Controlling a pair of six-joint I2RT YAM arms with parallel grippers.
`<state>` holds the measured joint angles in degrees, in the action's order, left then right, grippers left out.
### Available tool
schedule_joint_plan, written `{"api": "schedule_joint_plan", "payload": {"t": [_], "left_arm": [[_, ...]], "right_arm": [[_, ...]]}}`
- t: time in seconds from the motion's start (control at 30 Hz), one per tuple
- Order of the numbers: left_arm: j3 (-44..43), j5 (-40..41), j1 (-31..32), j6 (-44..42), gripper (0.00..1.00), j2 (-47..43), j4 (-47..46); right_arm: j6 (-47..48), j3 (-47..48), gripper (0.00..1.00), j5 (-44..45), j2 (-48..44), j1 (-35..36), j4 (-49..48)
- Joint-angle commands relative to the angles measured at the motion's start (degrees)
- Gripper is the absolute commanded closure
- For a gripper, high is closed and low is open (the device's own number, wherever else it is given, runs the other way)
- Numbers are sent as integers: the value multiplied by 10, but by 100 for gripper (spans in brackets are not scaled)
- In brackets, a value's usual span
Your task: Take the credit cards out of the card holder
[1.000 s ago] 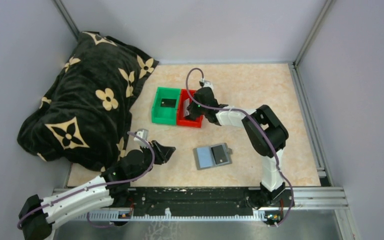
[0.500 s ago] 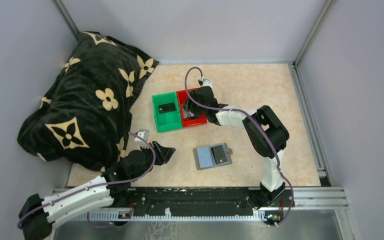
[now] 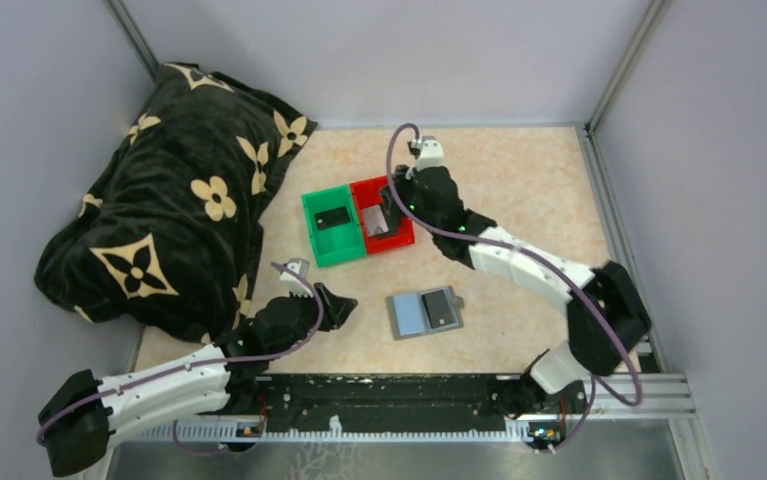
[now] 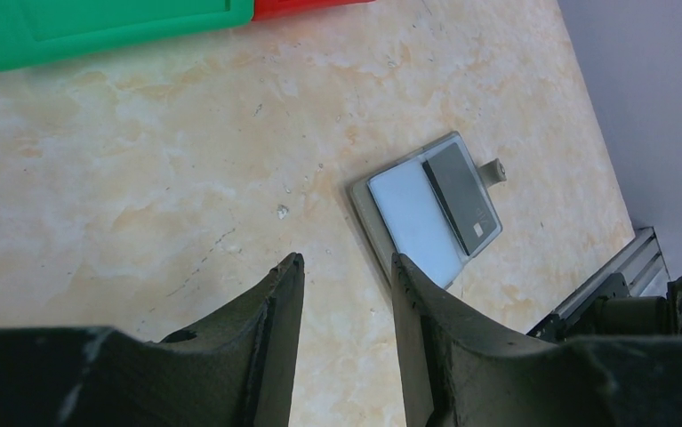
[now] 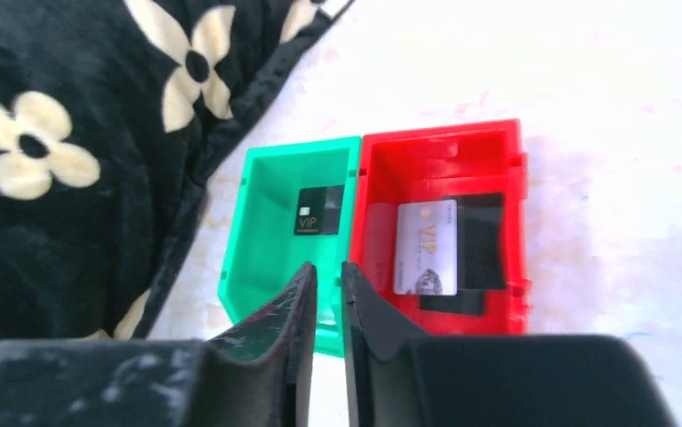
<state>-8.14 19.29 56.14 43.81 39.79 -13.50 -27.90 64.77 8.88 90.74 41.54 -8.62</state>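
Right wrist view: the right gripper (image 5: pixel 326 267) hangs above the seam between two bins, its fingers narrowed to a thin slit and holding nothing. Below it, the green bin (image 5: pixel 241 209) holds a black VIP card (image 5: pixel 319 211). The red bin (image 5: pixel 444 142), touching the green one, holds a silver VIP card (image 5: pixel 426 246) lying on dark flat pieces (image 5: pixel 485 238), possibly more cards. A black floral blanket (image 5: pixel 70 133) lies to the left. In the left wrist view, the left gripper (image 4: pixel 346 262) hovers over the marbled table (image 4: pixel 141 178), fingers moderately apart and empty. Near it lies the open card holder (image 4: pixel 413 218), a dark card (image 4: pixel 461 197) on its right panel.
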Motion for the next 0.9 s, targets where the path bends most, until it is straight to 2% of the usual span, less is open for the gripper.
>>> {"api": "schedule_joint_plan", "payload": {"t": [0.0,0.2,0.33,0.43,0.5,0.53,0.73,0.87], "left_arm": [[-11,-44,-2,-27,53,31,-63],[-54,-109,-1,-41,51,147,-135],[-68,-164,10,-18,50,238,-249],[-93,-169,28,-12,48,304,-286],[-106,-181,38,-7,31,343,-315],[-111,-188,41,-1,27,361,-332],[-136,-205,60,29,27,452,-390],[-151,-220,66,45,27,486,-405]], "right_arm": [[36,-64,99,61,-127,1,-2],[33,-226,100,108,-238,-11,30],[27,-307,100,98,-300,-22,77],[17,-365,100,84,-375,-22,118],[9,-402,100,72,-422,-21,143],[4,-417,100,65,-463,-21,158],[-45,-473,100,65,-590,-19,267],[-103,-516,100,49,-629,-7,277]]}}
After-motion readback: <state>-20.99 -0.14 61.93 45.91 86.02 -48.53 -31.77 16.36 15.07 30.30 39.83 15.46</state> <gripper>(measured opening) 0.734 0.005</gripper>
